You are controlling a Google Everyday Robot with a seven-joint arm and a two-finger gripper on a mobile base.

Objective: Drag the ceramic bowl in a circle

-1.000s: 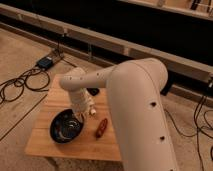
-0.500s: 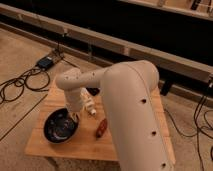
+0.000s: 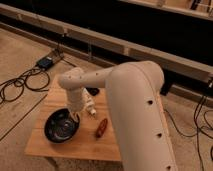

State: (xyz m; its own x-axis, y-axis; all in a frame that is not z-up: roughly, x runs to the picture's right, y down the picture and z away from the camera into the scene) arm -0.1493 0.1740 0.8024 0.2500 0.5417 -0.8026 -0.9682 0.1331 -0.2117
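The ceramic bowl (image 3: pixel 60 127) is glossy black with a greyish ringed inside. It sits on the front left part of the small wooden table (image 3: pixel 75 147). My gripper (image 3: pixel 75 118) reaches down from the pale arm (image 3: pixel 130 100) and meets the bowl's right rim. The arm's wrist hides the contact.
A reddish-brown oblong thing (image 3: pixel 101 127) lies just right of the bowl. A small pale piece (image 3: pixel 92 111) sits beside the gripper, and a dark object (image 3: pixel 93 91) is behind it. Cables (image 3: pixel 20 85) and a black box (image 3: pixel 46 62) lie on the floor to the left. A long rail (image 3: pixel 125 50) runs behind the table.
The bowl and gripper have shifted a little to the left on the table over the last second. The arm's big link has barely moved in the view.
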